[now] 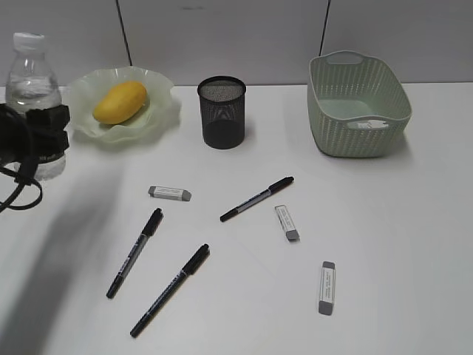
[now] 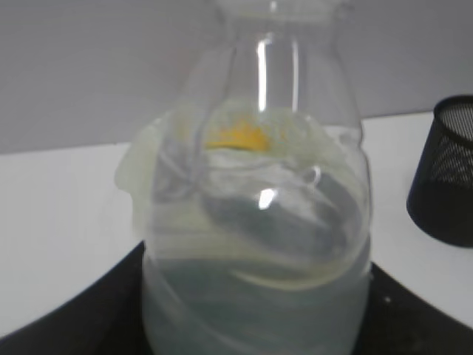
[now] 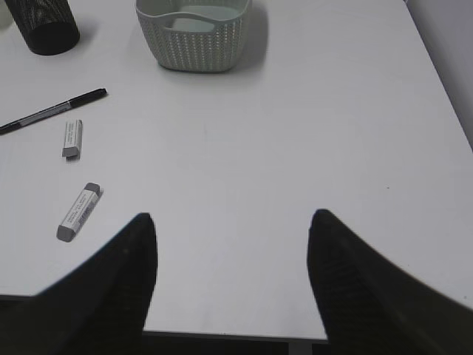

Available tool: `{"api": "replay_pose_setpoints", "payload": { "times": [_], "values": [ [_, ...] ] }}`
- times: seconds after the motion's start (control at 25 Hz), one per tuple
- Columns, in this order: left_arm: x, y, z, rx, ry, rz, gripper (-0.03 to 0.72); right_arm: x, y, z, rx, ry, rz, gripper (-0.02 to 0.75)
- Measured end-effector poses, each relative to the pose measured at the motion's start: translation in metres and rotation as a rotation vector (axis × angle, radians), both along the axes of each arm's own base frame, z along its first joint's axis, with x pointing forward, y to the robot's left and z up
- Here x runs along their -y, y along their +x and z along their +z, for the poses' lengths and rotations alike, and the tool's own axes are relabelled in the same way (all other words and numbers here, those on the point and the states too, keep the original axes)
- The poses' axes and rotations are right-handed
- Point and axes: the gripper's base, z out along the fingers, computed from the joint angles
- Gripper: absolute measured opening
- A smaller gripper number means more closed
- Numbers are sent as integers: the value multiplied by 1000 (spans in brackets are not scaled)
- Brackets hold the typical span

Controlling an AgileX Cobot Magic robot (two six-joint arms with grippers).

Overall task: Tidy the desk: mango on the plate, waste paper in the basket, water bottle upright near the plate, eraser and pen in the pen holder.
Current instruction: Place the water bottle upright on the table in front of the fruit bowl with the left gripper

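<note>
From the exterior view, the yellow-orange oval mango (image 1: 120,102) lies in the ruffled pale green glass plate (image 1: 159,118) on the white desk (image 1: 384,244); the left gripper's (image 1: 46,127) jaws clasp the upright clear plastic water bottle (image 1: 31,80) beside the plate. The left wrist view shows the bottle up close. In the right wrist view, the right gripper's (image 3: 233,225) jaws stand open, holding nothing, above bare desk.

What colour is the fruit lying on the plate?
Yellow-orange; the mango on the plate shows best in the exterior view.
</note>
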Motion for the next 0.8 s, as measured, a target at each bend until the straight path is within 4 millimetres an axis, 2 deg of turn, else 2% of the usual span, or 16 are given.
{"api": "replay_pose_setpoints", "payload": {
  "times": [0.16, 0.28, 0.48, 0.8],
  "values": [
    [-1, 1, -9, 141, -6, 12, 489, 0, 0, 0, 0, 0, 0, 509],
    [-1, 6, -25, 183, -19, 20, 489, 0, 0, 0, 0, 0, 0, 509],
    [1, 9, -61, 77, -26, 20, 489, 0, 0, 0, 0, 0, 0, 509],
    [11, 30, -86, 52, -35, -26, 489, 0, 0, 0, 0, 0, 0, 509]
  ]
}}
